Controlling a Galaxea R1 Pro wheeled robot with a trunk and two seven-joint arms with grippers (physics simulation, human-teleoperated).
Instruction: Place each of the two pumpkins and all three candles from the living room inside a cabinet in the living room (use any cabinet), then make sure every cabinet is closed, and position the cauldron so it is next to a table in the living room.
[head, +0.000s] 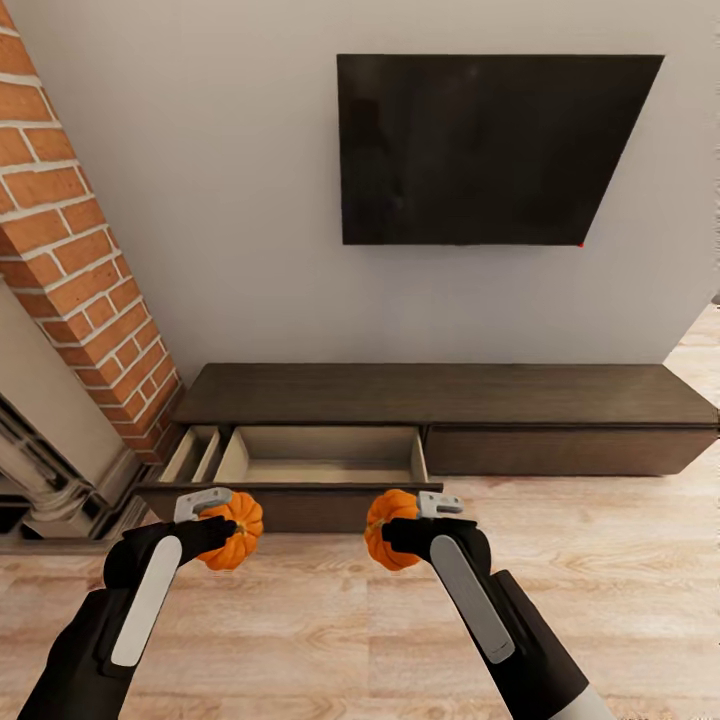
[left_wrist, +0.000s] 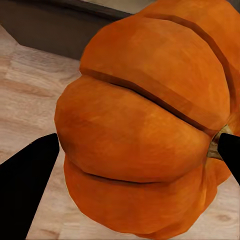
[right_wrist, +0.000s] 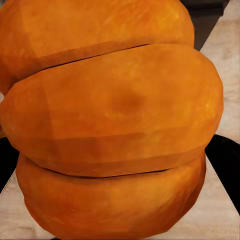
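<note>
Each of my grippers holds a small orange ribbed pumpkin above the wood floor, just in front of the cabinet. My left gripper (head: 222, 527) is shut on one pumpkin (head: 238, 530), whose ribs and stem show close up as the pumpkin (left_wrist: 145, 125) between black fingers (left_wrist: 25, 180). My right gripper (head: 392, 530) is shut on the other pumpkin (head: 385, 530), seen large as the pumpkin (right_wrist: 110, 120). The long, low dark-brown cabinet (head: 450, 395) stands against the wall with its left drawer (head: 320, 455) pulled out, beige inside and holding nothing visible. Candles and cauldron are out of view.
A black TV (head: 490, 145) hangs on the white wall above the cabinet. A brick column (head: 80, 250) and a pale fireplace surround (head: 50, 440) stand at the left. Light wood floor (head: 330, 620) stretches in front of the cabinet and to the right.
</note>
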